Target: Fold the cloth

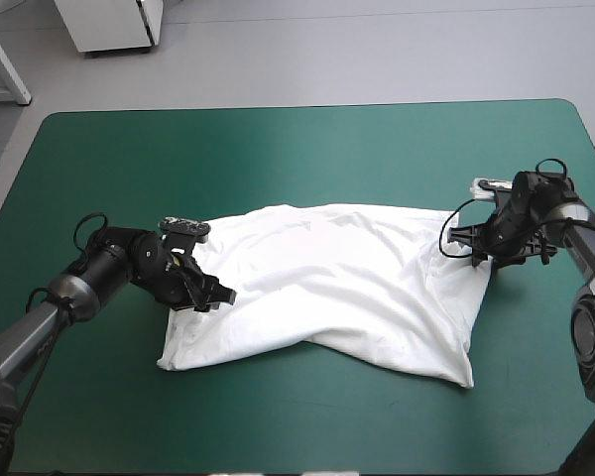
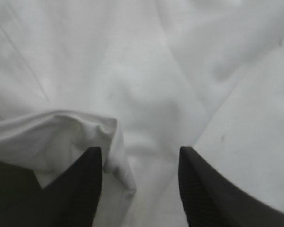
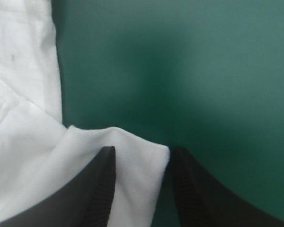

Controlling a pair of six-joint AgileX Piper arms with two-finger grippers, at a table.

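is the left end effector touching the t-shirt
Touching. Left wrist view: a fold of the T-shirt drapes onto one finger of the left end effector.

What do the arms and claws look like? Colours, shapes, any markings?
The left arm and right arm are grey tube links ending in bulky black wrist sections. The left claw and right claw each have two broad black fingers shaped like curved fins, finely ribbed on the inner faces. No legible markings.
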